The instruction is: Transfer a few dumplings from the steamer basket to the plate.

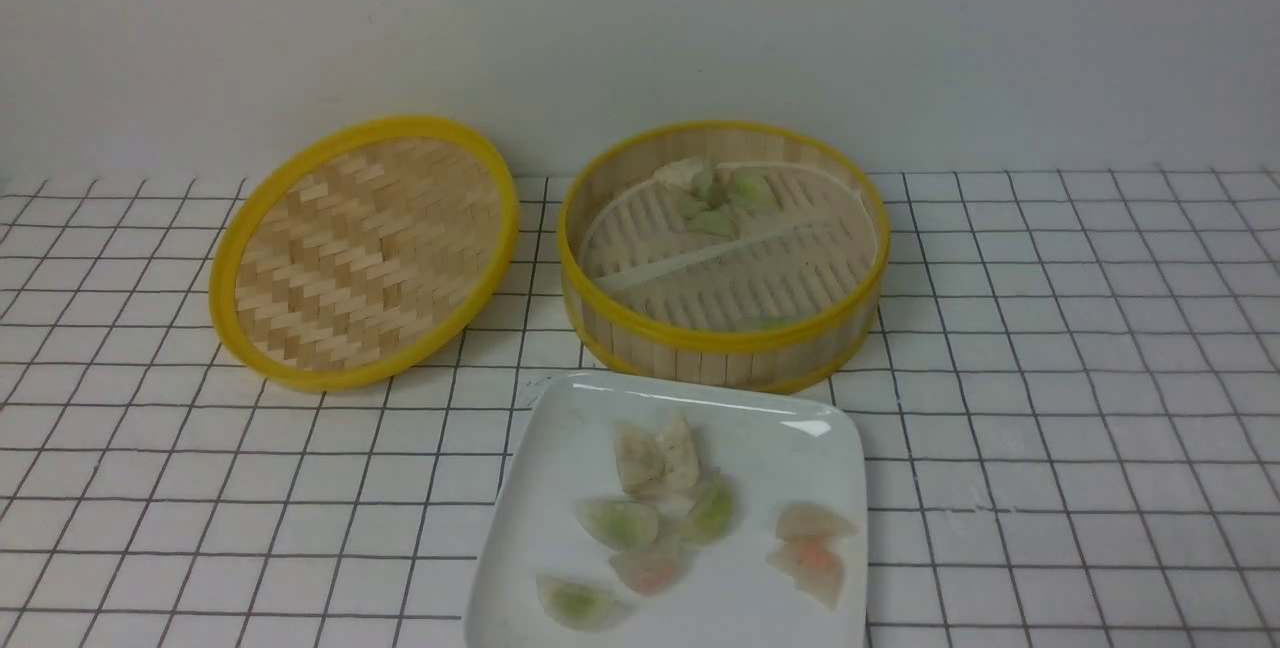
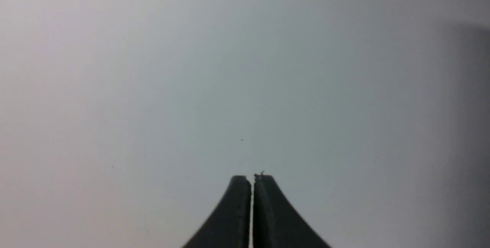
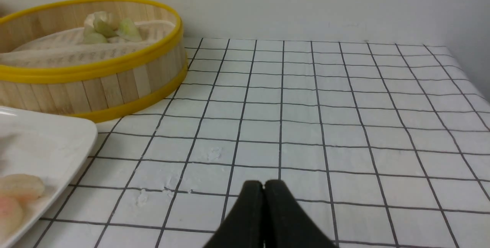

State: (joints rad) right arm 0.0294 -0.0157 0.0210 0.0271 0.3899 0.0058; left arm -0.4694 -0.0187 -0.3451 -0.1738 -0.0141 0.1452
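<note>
plate (image 1: 840,548) btm edge cut off | basket (image 1: 720,338) near wall hides a dumpling (image 1: 770,322)

The front camera sits on the robot's side, raised, looking forward and down across the tabletop (image 1: 1050,408) to the back wall, with the plate (image 1: 560,488) nearest it and the steamer basket (image 1: 720,343) behind. The right wrist camera rides low over the tabletop's right part, facing the wall past its closed jaws; it shares the basket and the plate's corner with the front view. The left wrist camera faces only blank grey past shut jaws.
</note>
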